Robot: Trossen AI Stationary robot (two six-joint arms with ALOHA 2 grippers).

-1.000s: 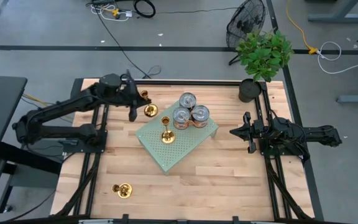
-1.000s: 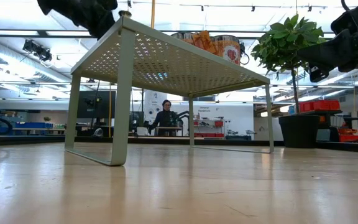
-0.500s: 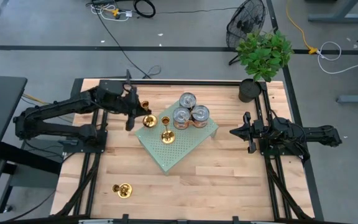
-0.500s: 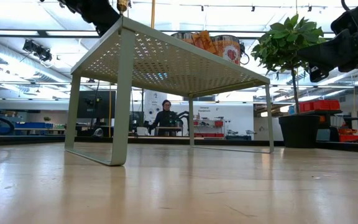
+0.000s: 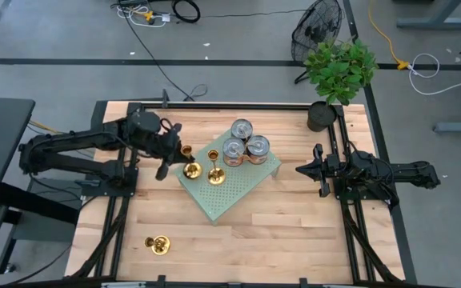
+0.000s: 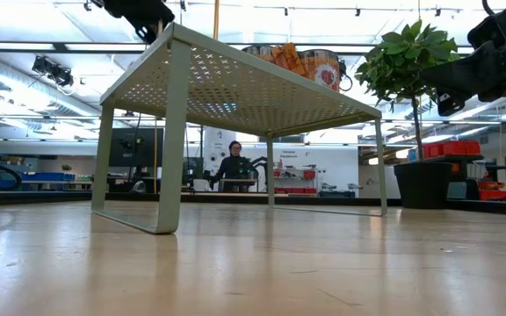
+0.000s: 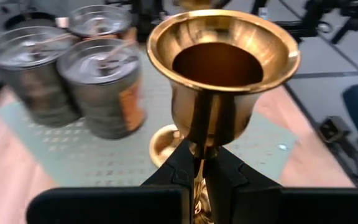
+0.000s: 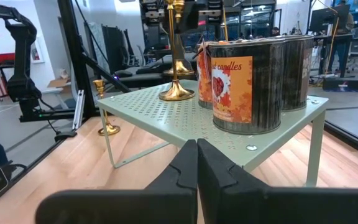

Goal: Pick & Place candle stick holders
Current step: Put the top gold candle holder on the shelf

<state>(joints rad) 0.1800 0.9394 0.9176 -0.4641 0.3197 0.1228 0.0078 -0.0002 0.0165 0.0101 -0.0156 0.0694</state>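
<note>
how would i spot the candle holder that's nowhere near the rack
Start at the pale green perforated rack mid-table, then look to the table's near left corner. There a small gold candle stick holder lies alone on bare wood, far from the cans and both arms.

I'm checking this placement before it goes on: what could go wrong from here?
1. The left gripper pinches only the thin stem of the holder; it might tilt or slip.
2. It hangs at the shelf edge, so a short drop could tip it off.
3. Another holder stands close by and could get bumped.
</note>
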